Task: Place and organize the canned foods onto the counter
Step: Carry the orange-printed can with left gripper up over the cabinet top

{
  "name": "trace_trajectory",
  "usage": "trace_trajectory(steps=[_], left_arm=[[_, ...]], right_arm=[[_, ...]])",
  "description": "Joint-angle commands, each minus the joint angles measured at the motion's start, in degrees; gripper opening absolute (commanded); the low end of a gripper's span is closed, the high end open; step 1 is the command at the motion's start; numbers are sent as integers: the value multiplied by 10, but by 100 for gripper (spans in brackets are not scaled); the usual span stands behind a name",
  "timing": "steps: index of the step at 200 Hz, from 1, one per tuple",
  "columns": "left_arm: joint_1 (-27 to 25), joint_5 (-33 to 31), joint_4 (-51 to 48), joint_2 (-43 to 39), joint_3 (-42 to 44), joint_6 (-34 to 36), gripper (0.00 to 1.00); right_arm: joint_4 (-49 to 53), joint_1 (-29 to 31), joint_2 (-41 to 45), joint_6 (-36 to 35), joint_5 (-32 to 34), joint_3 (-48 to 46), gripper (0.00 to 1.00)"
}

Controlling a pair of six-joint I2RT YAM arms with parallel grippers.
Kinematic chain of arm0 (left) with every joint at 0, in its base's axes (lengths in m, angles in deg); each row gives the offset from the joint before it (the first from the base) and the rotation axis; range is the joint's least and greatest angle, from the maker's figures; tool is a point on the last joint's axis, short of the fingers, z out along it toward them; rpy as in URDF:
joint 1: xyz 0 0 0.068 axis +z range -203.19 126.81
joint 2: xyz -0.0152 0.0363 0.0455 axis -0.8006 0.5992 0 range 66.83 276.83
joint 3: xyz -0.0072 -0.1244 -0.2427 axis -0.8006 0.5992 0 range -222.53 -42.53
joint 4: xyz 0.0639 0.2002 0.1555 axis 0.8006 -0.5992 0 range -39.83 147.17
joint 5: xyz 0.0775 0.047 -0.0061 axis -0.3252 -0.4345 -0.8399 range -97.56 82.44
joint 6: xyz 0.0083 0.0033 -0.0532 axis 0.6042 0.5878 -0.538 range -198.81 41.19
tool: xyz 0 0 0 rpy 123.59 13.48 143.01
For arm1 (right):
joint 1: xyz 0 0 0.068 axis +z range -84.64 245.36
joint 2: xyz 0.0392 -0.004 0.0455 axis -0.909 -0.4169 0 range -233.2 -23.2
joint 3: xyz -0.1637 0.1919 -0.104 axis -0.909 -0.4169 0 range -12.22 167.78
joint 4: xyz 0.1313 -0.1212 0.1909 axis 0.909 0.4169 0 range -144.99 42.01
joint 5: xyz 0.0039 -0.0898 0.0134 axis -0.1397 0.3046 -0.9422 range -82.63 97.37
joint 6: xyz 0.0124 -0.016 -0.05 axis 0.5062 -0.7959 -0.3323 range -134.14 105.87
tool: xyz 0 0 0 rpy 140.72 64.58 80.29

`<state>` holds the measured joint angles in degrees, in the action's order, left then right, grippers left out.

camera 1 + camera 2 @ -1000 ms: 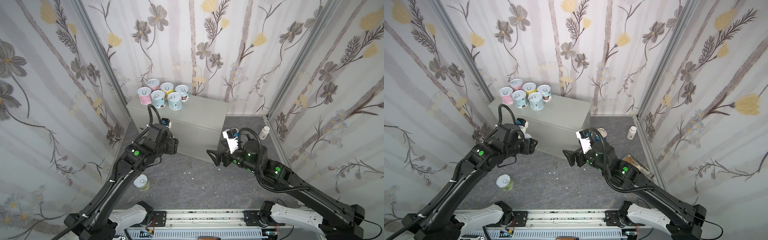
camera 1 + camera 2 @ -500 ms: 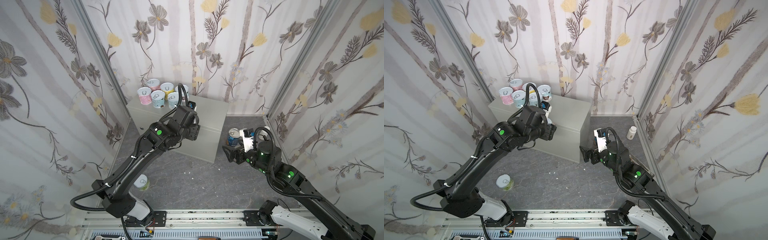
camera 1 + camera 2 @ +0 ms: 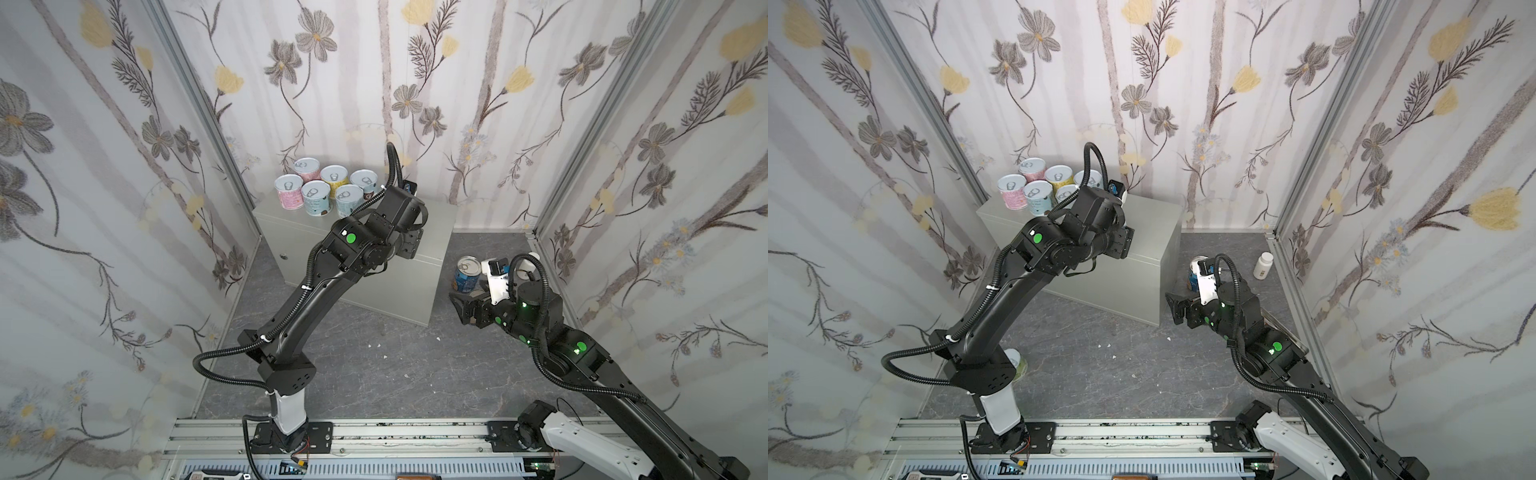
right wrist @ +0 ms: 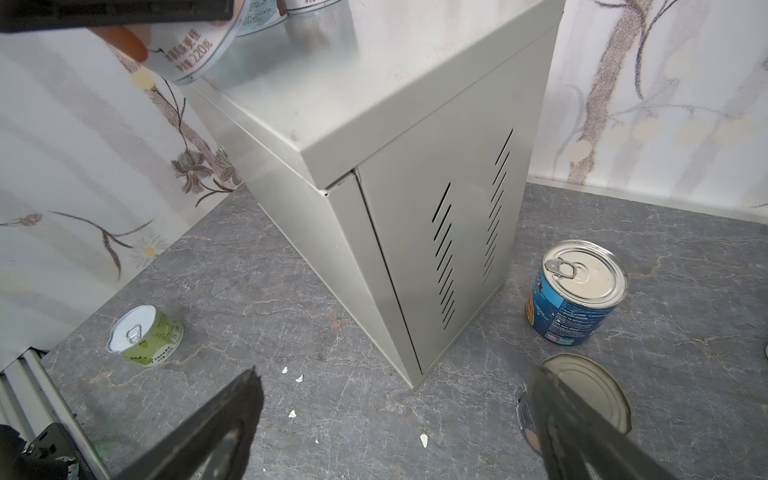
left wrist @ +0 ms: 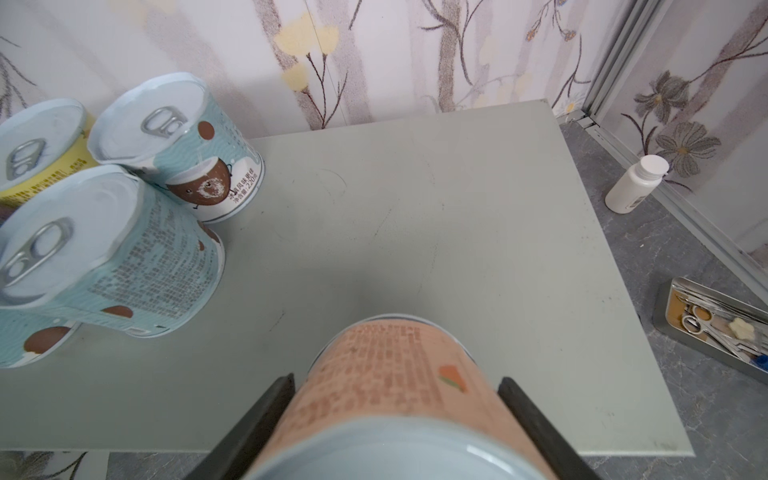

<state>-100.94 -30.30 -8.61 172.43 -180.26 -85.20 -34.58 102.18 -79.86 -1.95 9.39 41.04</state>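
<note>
Left arm is up over the light-grey rectangular metal box (image 3: 434, 224), risen from its low station against the box's front face. Left end effector (image 5: 395, 381) is closed partway on a short peach-pink labelled can (image 5: 386, 419), held tilted above the bare tabletop (image 5: 415, 199), about 4 o'clock of the six pastel pull-tab cans (image 3: 316, 195) clustered in the 10 o'clock corner. I judge it is not yet set down.

Right arm has drawn off to 3 o'clock of the box. Right end effector (image 4: 397, 376) is spread wide and empty, high over the dark marbled floor (image 4: 332, 415). The tall blue can (image 4: 577, 299) is ahead, and a dark navy can (image 4: 582, 390) lies just beside one finger.

Meaning: a seventh can is about to land. The pale-green can (image 4: 145, 334) at 7 o'clock waits on the floor.
</note>
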Motion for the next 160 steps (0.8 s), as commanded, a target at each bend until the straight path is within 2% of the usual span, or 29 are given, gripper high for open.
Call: trace_trajectory(steps=[1, 101, 160], left_arm=[[10, -32, -2, 14, -15, -13, 50], [26, -27, -8, 64, -52, -38, 55], [26, 3, -19, 29, -49, -54, 51]], right_arm=[[-11, -2, 0, -9, -12, -7, 100], [-21, -6, 2, -9, -21, -31, 100], [-31, -7, -8, -10, -33, -29, 100]])
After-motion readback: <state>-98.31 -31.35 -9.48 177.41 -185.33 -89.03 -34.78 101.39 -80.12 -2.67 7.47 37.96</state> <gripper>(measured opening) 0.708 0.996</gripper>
